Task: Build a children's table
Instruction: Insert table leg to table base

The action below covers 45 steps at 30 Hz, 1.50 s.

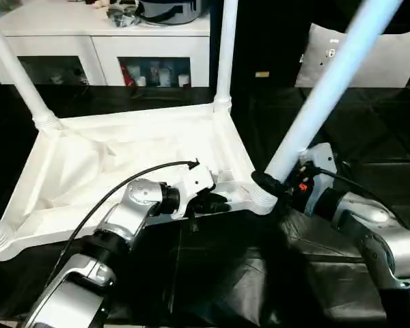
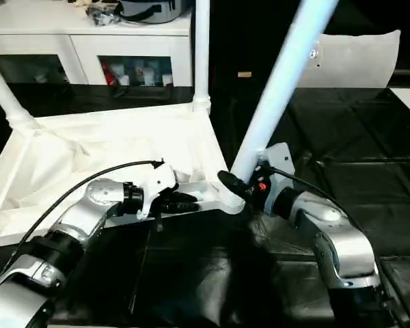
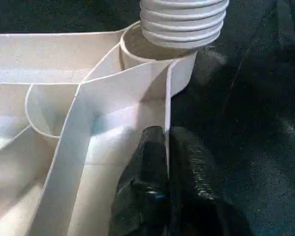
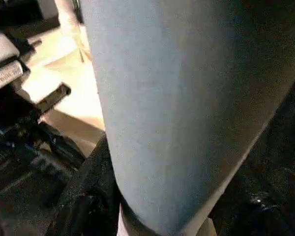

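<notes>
Three legs you can see already stand in the upside-down table top (image 1: 123,147) on the black work surface (image 2: 369,171), and your right gripper (image 1: 277,183) is wrapped around the tilted fourth leg (image 1: 328,89) over its corner socket (image 3: 152,51) while your left gripper (image 3: 168,162) pinches the top's rim beside it.

surface: black-covered work surface (image 1: 212,273) | on it: white table top (image 1: 89,164), upside down, ribs up

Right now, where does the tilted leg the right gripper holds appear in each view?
Left eye: tilted leg, running from top right down to the near corner socket.
Right eye: same leg, centre-right.
Left wrist: its ribbed end above the socket.
Right wrist: close up.
Shared landmark: the corner socket.
</notes>
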### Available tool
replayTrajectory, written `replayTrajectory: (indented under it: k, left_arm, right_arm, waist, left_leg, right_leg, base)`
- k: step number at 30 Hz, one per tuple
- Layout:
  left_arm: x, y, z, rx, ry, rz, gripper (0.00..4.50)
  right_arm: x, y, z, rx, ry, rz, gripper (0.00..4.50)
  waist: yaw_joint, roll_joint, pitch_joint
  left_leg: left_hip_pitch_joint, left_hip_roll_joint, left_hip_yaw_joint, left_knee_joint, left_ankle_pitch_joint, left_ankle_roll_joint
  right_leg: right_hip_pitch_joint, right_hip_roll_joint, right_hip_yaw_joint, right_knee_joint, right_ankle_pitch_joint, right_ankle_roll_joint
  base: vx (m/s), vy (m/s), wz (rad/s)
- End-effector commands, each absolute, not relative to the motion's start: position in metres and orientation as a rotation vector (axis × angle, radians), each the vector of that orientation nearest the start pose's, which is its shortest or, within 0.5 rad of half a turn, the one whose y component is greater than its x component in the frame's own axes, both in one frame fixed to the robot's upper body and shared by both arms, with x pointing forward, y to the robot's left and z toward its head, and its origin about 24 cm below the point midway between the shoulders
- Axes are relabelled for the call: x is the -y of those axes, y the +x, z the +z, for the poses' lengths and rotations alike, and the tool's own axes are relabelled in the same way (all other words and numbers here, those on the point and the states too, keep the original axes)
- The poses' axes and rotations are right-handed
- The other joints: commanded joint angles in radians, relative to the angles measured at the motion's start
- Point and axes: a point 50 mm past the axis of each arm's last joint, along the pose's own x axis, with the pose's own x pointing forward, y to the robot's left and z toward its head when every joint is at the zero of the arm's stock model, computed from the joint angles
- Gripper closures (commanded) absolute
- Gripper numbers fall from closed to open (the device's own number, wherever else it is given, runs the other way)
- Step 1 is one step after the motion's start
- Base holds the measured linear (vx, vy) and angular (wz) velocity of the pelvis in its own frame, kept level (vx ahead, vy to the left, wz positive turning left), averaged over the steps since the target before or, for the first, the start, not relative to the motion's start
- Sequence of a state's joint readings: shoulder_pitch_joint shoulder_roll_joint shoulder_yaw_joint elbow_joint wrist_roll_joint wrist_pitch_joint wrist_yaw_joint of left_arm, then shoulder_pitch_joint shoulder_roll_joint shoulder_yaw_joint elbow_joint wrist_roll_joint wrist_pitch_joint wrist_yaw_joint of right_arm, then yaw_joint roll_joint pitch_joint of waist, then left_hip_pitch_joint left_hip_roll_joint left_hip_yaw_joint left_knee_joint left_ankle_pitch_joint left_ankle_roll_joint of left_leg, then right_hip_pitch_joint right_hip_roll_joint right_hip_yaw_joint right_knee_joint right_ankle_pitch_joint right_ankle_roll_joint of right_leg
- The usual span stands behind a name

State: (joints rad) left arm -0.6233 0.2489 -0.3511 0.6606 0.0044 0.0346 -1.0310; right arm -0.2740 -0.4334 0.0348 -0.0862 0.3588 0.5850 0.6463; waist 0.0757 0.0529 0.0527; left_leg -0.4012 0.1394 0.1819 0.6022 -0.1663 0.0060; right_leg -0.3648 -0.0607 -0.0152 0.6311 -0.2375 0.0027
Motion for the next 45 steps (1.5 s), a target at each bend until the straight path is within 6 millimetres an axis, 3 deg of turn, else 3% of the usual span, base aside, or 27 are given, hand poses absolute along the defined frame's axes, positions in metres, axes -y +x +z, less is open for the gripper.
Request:
replayTrajectory:
  k: [1,9,16,23,31,36,43,45]
  left_arm:
    - [-0.098,0.314,0.025,-0.461,0.447,-1.299,4.38]
    - [-0.102,0.314,0.024,-0.498,0.512,-1.335,4.50]
    - [-0.104,0.312,0.031,-0.458,0.557,-1.439,4.50]
    - [-0.102,0.310,0.039,-0.410,0.570,-1.527,4.50]
    - [-0.101,0.314,0.042,-0.385,0.656,-1.536,4.50]
    - [-0.101,0.315,0.045,-0.370,0.667,-1.552,4.50]
    - [-0.101,0.314,0.048,-0.357,0.674,-1.591,4.50]
    - [-0.101,0.314,0.049,-0.354,0.668,-1.585,4.50]
  right_arm:
    - [0.168,0.286,0.093,-0.313,-0.048,0.763,2.60]
    - [0.171,0.294,0.096,-0.350,-0.085,0.795,2.60]
    - [0.171,0.301,0.099,-0.375,-0.095,0.831,2.60]
    - [0.169,0.299,0.091,-0.450,-0.091,0.892,2.60]
    - [0.167,0.300,0.090,-0.475,-0.077,0.949,2.60]
    - [0.168,0.302,0.089,-0.498,-0.092,0.954,2.61]
    - [0.171,0.303,0.080,-0.524,-0.060,0.944,2.61]
    - [0.173,0.302,0.077,-0.532,-0.038,0.935,2.61]
  waist:
    - [-0.003,-0.018,-0.056]
    - [-0.005,-0.022,-0.061]
    - [-0.007,-0.022,-0.060]
    - [-0.005,-0.023,-0.063]
    - [0.012,-0.020,-0.061]
    - [0.012,-0.025,-0.061]
    - [0.012,-0.019,-0.062]
    - [0.011,-0.021,-0.062]
  left_leg:
    - [0.038,0.090,-0.042,-0.081,-0.283,-0.017]
    - [0.034,0.090,-0.038,-0.076,-0.233,0.007]
    - [0.034,0.092,-0.039,-0.078,-0.252,0.003]
    - [0.034,0.093,-0.035,-0.074,-0.209,0.024]
    - [0.039,0.097,-0.035,-0.079,-0.247,-0.004]
    - [0.038,0.096,-0.033,-0.077,-0.239,-0.002]
    - [0.037,0.097,-0.035,-0.079,-0.241,-0.005]
    - [0.037,0.097,-0.034,-0.079,-0.247,-0.005]
  right_leg:
    - [0.013,-0.099,0.040,-0.093,-0.220,-0.210]
    - [0.018,-0.101,0.039,-0.087,-0.123,-0.237]
    - [0.018,-0.101,0.038,-0.087,-0.145,-0.243]
    - [0.020,-0.100,0.037,-0.080,-0.073,-0.264]
    - [0.015,-0.101,0.038,-0.082,-0.110,-0.257]
    - [0.016,-0.103,0.038,-0.082,-0.107,-0.257]
    - [0.016,-0.103,0.037,-0.080,-0.094,-0.262]
    - [0.016,-0.102,0.037,-0.080,-0.093,-0.265]
  base:
    - [0.000,0.000,0.00]
    - [0.000,0.000,0.00]
    - [0.000,0.000,0.00]
    - [0.000,0.000,0.00]
    - [0.000,0.000,0.00]
    - [0.000,0.000,0.00]
    - [0.000,0.000,0.00]
    - [0.000,0.000,0.00]
